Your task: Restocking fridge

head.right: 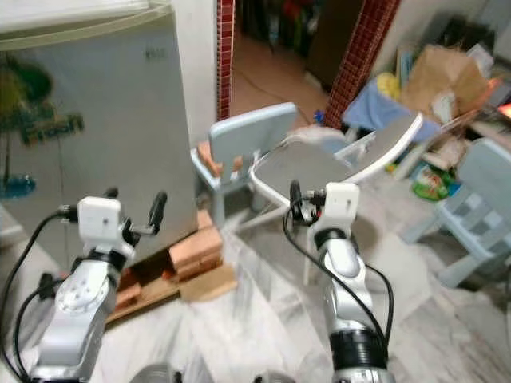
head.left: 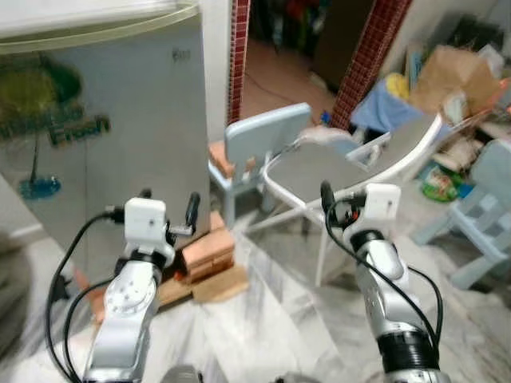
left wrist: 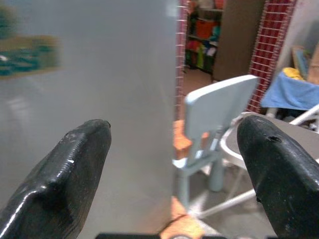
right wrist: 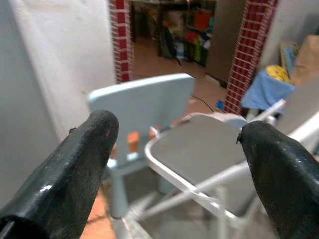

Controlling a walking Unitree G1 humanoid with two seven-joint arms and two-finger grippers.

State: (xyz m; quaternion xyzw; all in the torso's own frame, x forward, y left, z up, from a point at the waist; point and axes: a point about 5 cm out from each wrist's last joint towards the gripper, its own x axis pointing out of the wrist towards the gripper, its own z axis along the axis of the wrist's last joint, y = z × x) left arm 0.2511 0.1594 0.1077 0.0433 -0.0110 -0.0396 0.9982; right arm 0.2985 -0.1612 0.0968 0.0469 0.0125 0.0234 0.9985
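A small silver fridge with a green sticker on its shut door stands at the left. My left gripper is raised in front of the fridge's right edge, open, with nothing between its fingers. In the left wrist view the fridge door is close ahead. My right gripper is held up in the middle, facing a folding chair, and stands open and empty too, its fingertips wide apart. No food or bottle is in either gripper.
Bricks and wooden boards lie at the fridge's foot. A light blue child's chair and a white folding chair with a grey seat stand just right of the fridge. Boxes and clutter and another blue chair are at the right.
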